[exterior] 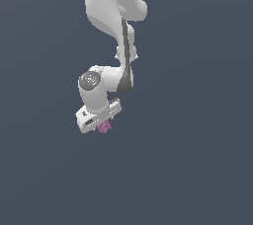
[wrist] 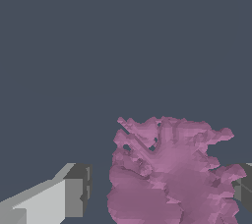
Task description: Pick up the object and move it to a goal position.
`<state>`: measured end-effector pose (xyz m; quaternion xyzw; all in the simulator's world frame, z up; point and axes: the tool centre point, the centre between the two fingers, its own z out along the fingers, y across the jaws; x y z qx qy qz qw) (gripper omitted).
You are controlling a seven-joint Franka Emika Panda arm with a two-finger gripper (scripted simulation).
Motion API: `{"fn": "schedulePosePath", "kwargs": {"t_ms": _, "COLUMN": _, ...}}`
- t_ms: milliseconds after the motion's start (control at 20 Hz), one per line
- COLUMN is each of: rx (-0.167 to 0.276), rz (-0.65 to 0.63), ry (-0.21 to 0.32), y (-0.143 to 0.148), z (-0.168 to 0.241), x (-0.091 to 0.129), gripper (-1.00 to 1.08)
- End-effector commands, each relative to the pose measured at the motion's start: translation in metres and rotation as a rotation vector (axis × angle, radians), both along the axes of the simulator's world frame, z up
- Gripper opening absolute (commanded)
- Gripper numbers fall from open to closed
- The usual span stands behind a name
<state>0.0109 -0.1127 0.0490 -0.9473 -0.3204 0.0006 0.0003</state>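
Pink-magenta lumpy clump (wrist: 170,174) sat between the white end effector's (exterior: 101,123) spread fingers (wrist: 69,196), one side apart: grasping stage; closing, then lifting, seemed next.

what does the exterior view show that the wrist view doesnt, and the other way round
Only the exterior view shows the white arm reaching down from above, with the wrist joint and whole gripper body, and how tiny the pink clump is beneath it.

Only the wrist view shows the clump's bumpy, jagged surface close up, and the fingers on either side: one stands apart from the clump with a gap showing, the other sits at its far edge.

Both show the pink clump at the gripper against a plain dark blue-grey background.
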Motion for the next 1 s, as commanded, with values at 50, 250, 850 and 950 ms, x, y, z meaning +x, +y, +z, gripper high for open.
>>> {"fn": "schedulePosePath", "kwargs": {"t_ms": 50, "rx": 0.000, "rz": 0.001, "ry": -0.001, "y": -0.0002, "z": -0.0083, "x": 0.0009, "gripper": 1.00}}
{"fn": "schedulePosePath", "kwargs": {"t_ms": 250, "rx": 0.000, "rz": 0.001, "ry": -0.001, "y": -0.0003, "z": -0.0086, "x": 0.0015, "gripper": -1.00}}
{"fn": "schedulePosePath", "kwargs": {"t_ms": 850, "rx": 0.000, "rz": 0.001, "ry": -0.001, "y": 0.0013, "z": -0.0054, "x": 0.0022, "gripper": -1.00}}
{"fn": "schedulePosePath", "kwargs": {"t_ms": 950, "rx": 0.000, "rz": 0.001, "ry": -0.001, "y": 0.0043, "z": 0.0001, "x": 0.0032, "gripper": -1.00}}
